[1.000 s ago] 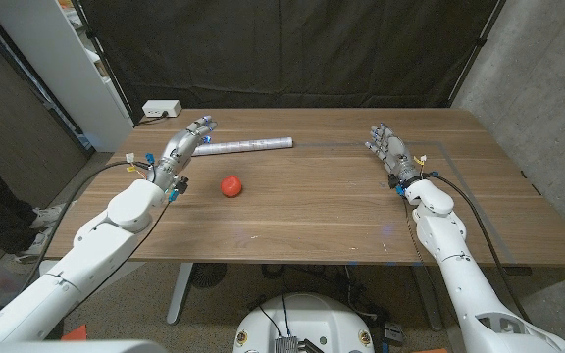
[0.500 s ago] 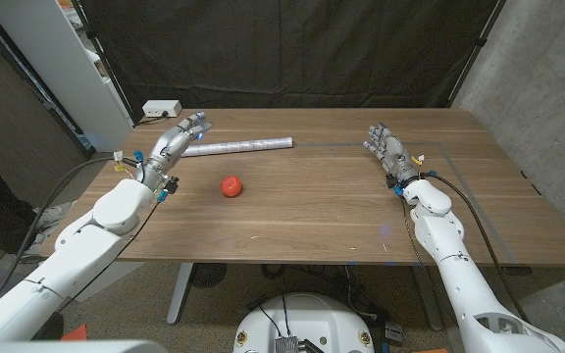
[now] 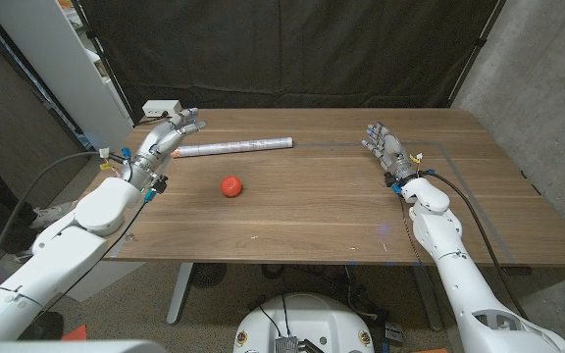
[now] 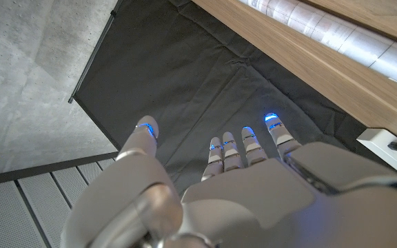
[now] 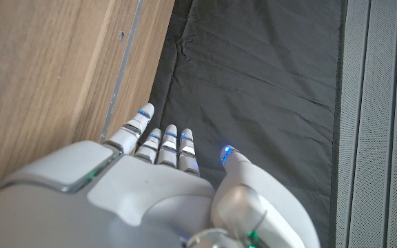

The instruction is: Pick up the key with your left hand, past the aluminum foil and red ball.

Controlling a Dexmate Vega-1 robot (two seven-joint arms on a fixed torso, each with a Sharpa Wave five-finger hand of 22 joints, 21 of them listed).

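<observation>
Foil roll (image 4: pixel 336 36) cut off by left wrist frame edge; left robot hand (image 3: pixel 165 140) is just beside roll's near end (key unseen).

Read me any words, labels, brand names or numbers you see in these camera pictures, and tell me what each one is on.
None can be read.
The foil roll, red ball, white power strip and both hands, left and right, show no legible print.

The ball (image 3: pixel 231 185) lies on the table (image 3: pixel 332 211). The foil roll (image 3: pixel 233 147) lies behind the ball, the power strip (image 3: pixel 162 108) beyond the ball to its left.
</observation>
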